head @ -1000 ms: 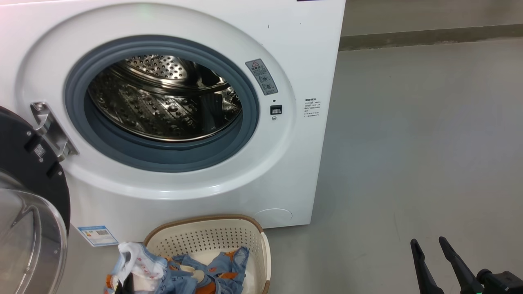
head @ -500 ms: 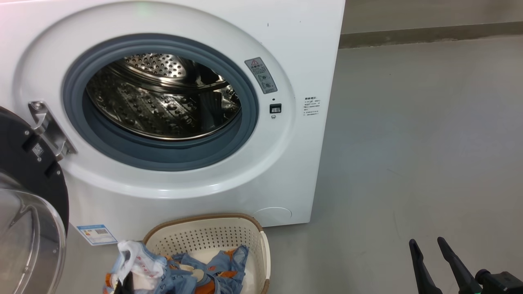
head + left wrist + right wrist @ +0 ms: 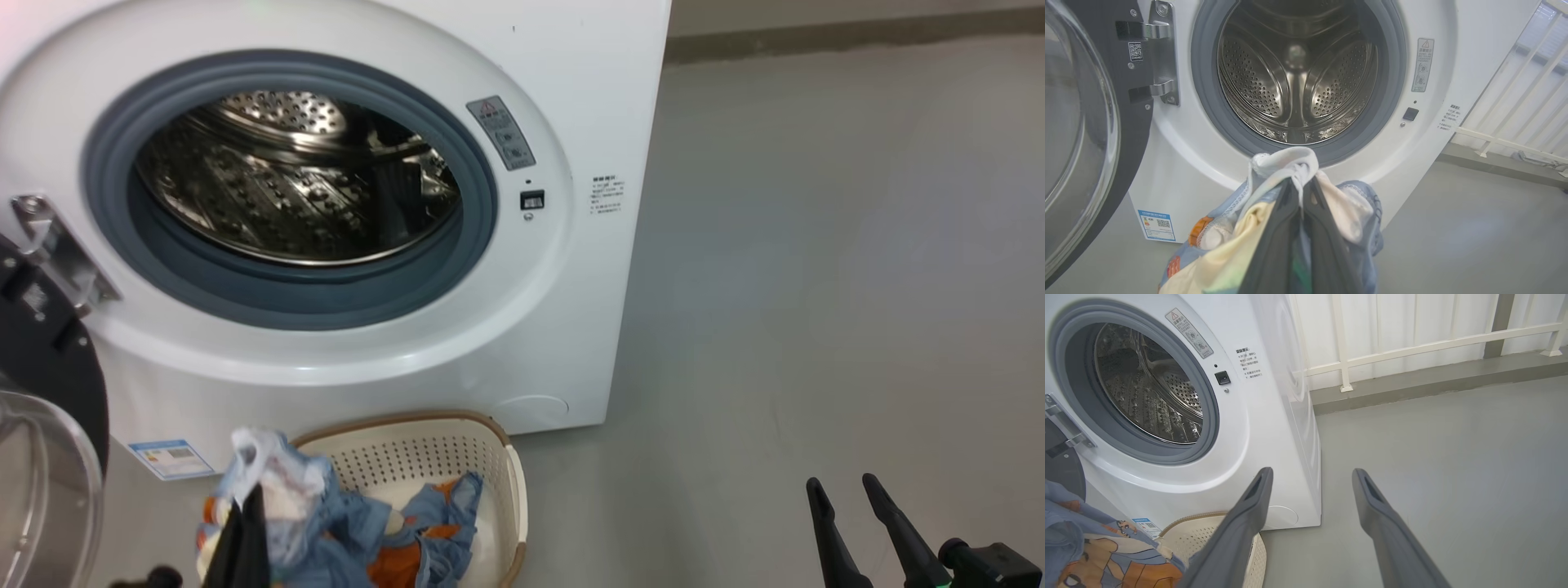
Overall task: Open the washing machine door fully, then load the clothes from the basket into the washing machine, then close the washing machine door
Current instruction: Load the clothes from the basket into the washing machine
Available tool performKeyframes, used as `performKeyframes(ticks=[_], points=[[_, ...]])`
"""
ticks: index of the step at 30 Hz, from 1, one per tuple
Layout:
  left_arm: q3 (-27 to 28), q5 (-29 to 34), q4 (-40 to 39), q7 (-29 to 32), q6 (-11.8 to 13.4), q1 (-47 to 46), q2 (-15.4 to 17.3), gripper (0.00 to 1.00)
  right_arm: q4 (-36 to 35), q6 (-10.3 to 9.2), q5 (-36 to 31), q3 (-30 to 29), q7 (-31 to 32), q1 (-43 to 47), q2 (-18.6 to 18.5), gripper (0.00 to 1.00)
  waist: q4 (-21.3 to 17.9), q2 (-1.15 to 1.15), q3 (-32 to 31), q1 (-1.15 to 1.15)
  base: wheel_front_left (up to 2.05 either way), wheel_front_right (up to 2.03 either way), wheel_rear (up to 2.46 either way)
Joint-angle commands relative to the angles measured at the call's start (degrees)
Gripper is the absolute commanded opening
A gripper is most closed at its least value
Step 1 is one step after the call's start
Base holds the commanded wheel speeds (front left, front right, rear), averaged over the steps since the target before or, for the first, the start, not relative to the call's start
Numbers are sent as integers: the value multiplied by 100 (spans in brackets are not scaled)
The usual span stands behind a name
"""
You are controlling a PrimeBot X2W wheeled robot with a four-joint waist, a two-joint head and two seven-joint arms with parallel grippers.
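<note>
The left pincer [image 3: 1301,190] is clamped shut on a bunched wad of the clothes [image 3: 1229,241]. The fabric is soft and crumpled, in light blue, cream and white with orange-brown prints. The bundle hangs lifted in front of the washing machine [image 3: 571,82], below the mouth of its opening. In the head view it sits above the left rim of the basket [image 3: 408,469], and more blue and orange cloth trails down into it. The basket is cream plastic, rounded and pierced with rows of small holes, with a brown band along its edge. It stands on the floor [image 3: 816,286] just before the machine's glossy white front.

The washing machine door [image 3: 1139,134] is swung open to the left. Its wide black rim carries a bulging clear glass bowl [image 3: 1073,122] and hangs from a bright metal hinge [image 3: 1163,53]. A smooth grey rubber gasket [image 3: 277,302] rings the opening. Behind it is the perforated steel drum [image 3: 1298,81], shiny and ribbed. A blue label [image 3: 170,457] is stuck low on the front.

The right pincer [image 3: 1311,475] has its two long, dark, tapered fingers spread wide and holds nothing. It hangs over the matte grey floor, well to the right of the basket.
</note>
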Motion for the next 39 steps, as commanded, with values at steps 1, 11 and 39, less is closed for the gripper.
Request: performKeyframes(ticks=[1, 11, 39], points=[[215, 79, -126, -79, -9, -390, 18, 0, -162, 9, -79, 176, -68, -189, -36, 100, -115, 0, 205, 0, 0, 0, 0], [452, 383, 90, -79, -97, -1621, 177, 0, -177, 9, -74, 253, -68, -638, 183, 100, -433, 0, 1034, 0, 0, 0, 0], [779, 693, 2599, 36, 101, -5555, 1441, 0, -3, 9, 134, 914, -68, -1679, 414, 100, -1506, 0, 2817, 0, 0, 0, 0]])
